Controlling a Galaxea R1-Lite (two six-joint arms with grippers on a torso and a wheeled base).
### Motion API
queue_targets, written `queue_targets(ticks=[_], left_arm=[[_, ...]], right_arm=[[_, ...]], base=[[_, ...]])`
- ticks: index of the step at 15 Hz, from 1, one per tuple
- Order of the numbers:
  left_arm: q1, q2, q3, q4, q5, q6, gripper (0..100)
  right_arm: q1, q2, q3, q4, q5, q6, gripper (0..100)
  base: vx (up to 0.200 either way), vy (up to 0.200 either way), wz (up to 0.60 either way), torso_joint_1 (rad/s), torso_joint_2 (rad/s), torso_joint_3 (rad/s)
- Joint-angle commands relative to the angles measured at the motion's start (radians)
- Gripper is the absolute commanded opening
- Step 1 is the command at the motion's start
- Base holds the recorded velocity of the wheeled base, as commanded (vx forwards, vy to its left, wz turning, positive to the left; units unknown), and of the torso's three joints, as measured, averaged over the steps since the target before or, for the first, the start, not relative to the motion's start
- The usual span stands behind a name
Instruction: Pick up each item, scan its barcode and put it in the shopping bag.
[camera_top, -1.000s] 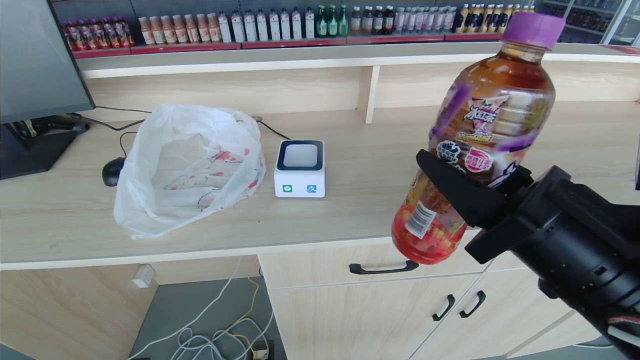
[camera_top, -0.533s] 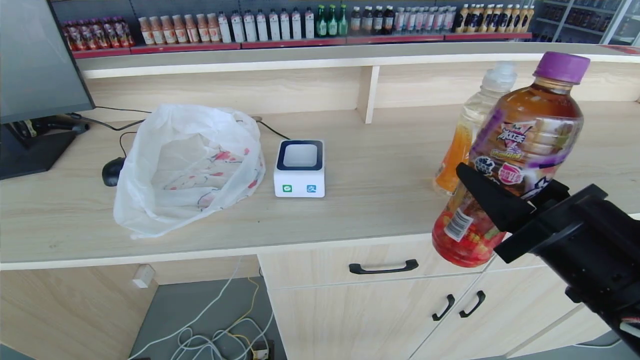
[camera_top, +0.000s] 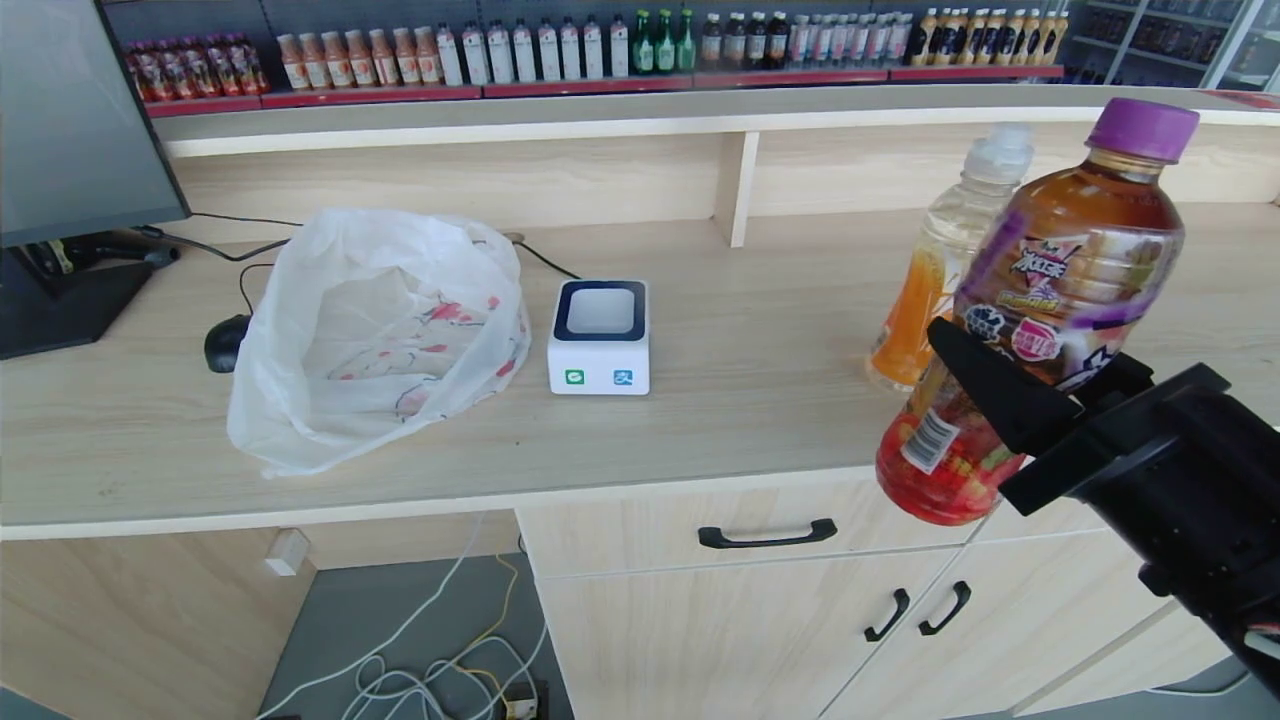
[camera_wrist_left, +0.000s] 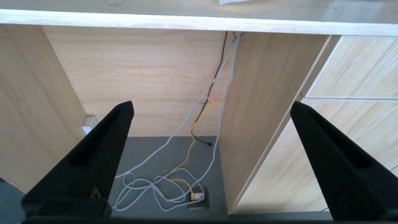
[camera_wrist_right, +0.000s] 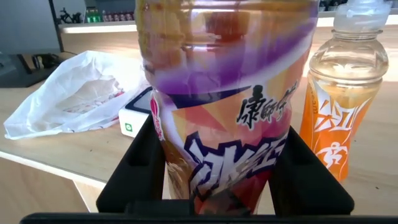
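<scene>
Your right gripper (camera_top: 1045, 385) has its jaws clamped round the lower middle of the tea bottle (camera_top: 1080, 240), which hangs at the right of the head view, off the counter (camera_top: 760, 400). The bottle's long axis is tilted, with the purple cap toward the upper right and the base toward the lower left. The barcode (camera_top: 930, 440) sits near the base, facing the camera.

The scanner (camera_top: 600, 335) is well apart from it at frame centre, window up, so you'll need to carry the bottle left and turn the barcode downward. The shopping bag (camera_top: 380, 330) lies just left of the scanner, mouth open.

Your left gripper (camera_wrist_left: 214, 162) is held higher than the counter top, jaws wide apart and holding nothing, so the right arm has this move.

1 orange bottle (camera_top: 935, 290) stands behind the held one, partly covered by it. The far finger is hidden, and the bag looks empty, though its folds make that hard to tell.
</scene>
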Motion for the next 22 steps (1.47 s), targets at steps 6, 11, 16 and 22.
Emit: queue_targets(ticks=[6, 11, 16, 22], left_arm=[[0.002, 0.0, 0.0, 0.0, 0.0, -0.003, 100], [0.002, 0.0, 0.0, 0.0, 0.002, -0.003, 100], [0.0, 0.0, 0.0, -0.001, 0.0, -0.001, 100], [0.0, 0.0, 0.0, -0.001, 0.0, -0.001, 100]], right_arm=[[-0.001, 0.004, 0.005, -0.011, 0.033, 0.005, 0], [0.001, -0.008, 0.029, -0.017, 0.038, 0.005, 0], [0.003, -0.008, 0.031, -0.026, 0.038, 0.0, 0], [0.036, -0.025, 0.103, -0.018, 0.068, -0.063, 0]], base=[[0.0, 0.2, 0.0, 0.002, 0.0, 0.003], [0.0, 0.2, 0.0, 0.003, 0.01, 0.002], [0.0, 0.08, 0.0, 0.001, 0.0, 0.002], [0.0, 0.0, 0.0, 0.0, 0.0, 0.0]])
